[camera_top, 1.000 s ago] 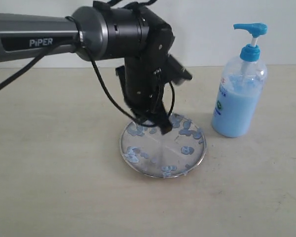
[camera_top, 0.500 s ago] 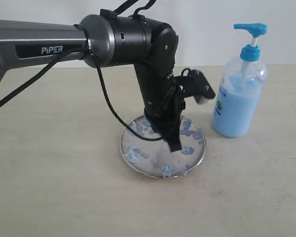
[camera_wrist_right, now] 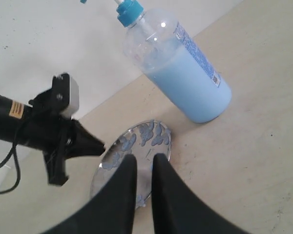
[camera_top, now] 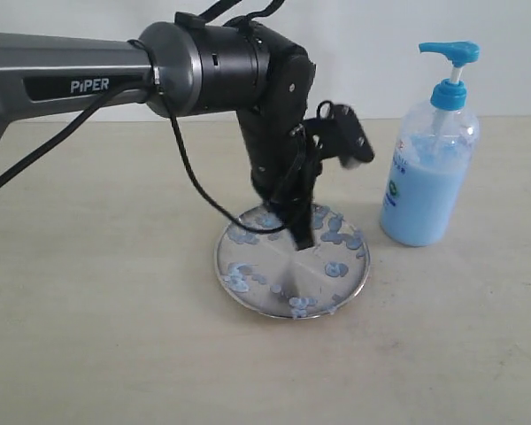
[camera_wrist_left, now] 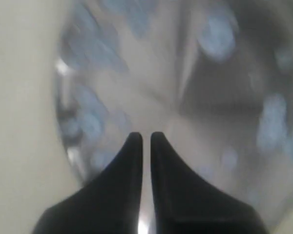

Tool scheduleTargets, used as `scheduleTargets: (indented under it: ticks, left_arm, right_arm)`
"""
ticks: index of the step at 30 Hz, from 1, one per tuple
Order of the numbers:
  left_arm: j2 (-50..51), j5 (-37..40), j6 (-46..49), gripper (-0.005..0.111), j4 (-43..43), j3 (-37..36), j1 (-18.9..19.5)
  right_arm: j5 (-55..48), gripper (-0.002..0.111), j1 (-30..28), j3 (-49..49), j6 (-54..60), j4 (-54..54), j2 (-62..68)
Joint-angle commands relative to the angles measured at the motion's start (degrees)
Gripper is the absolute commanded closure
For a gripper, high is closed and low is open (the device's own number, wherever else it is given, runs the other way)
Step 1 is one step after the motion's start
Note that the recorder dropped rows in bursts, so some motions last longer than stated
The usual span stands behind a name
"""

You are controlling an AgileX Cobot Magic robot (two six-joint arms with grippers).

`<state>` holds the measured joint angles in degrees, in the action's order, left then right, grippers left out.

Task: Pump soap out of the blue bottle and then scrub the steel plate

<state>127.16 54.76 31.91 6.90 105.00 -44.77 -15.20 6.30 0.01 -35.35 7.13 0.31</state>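
Note:
The steel plate (camera_top: 281,274) lies on the table, dotted with blobs of blue soap (camera_top: 336,269). My left gripper (camera_top: 302,237) points down with its tips above the plate's far middle, jaws shut and nothing between them. Its wrist view shows the fingertips (camera_wrist_left: 146,137) over the blurred plate (camera_wrist_left: 156,92). The blue bottle (camera_top: 427,181) stands upright to the plate's right, more than half full. My right gripper (camera_wrist_right: 144,159) is off the exterior view, hovering shut and empty well clear of the plate on its near side, with the bottle (camera_wrist_right: 190,80) beyond.
The left arm (camera_top: 88,80) reaches in from the left above the table, its cable (camera_top: 190,168) looping down near the plate. A pale wall runs behind the beige table (camera_top: 97,310). The left wrist's camera block (camera_wrist_right: 63,95) shows in the right wrist view.
The left gripper swept from the plate's far side toward its centre, then drew back a little toward the far side. The wrist turned as it went. The bottle and plate stayed put.

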Motion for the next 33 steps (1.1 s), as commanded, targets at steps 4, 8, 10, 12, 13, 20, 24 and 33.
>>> scheduleTargets:
  ticks: [4,8,10,12,13,20,24,33]
  left_arm:
    - [-0.45,10.59,3.69,0.102,-15.04,0.36,-0.39]
    - [-0.95,15.20,7.36,0.102,3.76,0.36,-0.15]
    - [-0.68,7.02,1.59,0.102,6.21,0.36,-0.15]
    - [0.24,-7.49,-11.25,0.102,0.83,0.36,-0.15]
    - [0.69,-11.35,-19.51,0.102,-3.39,0.36,-0.15]
    - [-0.16,12.01,-5.34,0.102,7.13,0.36,-0.15]
    - [-0.05,-9.30,-20.17,0.102,21.34,0.36,-0.17]
    - [0.18,-4.23,-23.72,0.102,1.41,0.36,-0.38]
  right_arm:
    - [0.35,0.107,-0.12,-0.01,0.18,-0.39,-0.31]
    - [0.35,0.107,-0.12,-0.01,0.18,-0.39,-0.31]
    - [0.35,0.107,-0.12,-0.01,0.18,-0.39,-0.31]
    - [0.35,0.107,-0.12,-0.01,0.18,-0.39,-0.31]
    - [0.35,0.107,-0.12,-0.01,0.18,-0.39,-0.31]
    - [0.35,0.107,-0.12,-0.01,0.18,-0.39,-0.31]
    - [0.35,0.107,-0.12,-0.01,0.18,-0.39,-0.31]
    - [0.35,0.107,-0.12,-0.01,0.18,-0.39,-0.31]
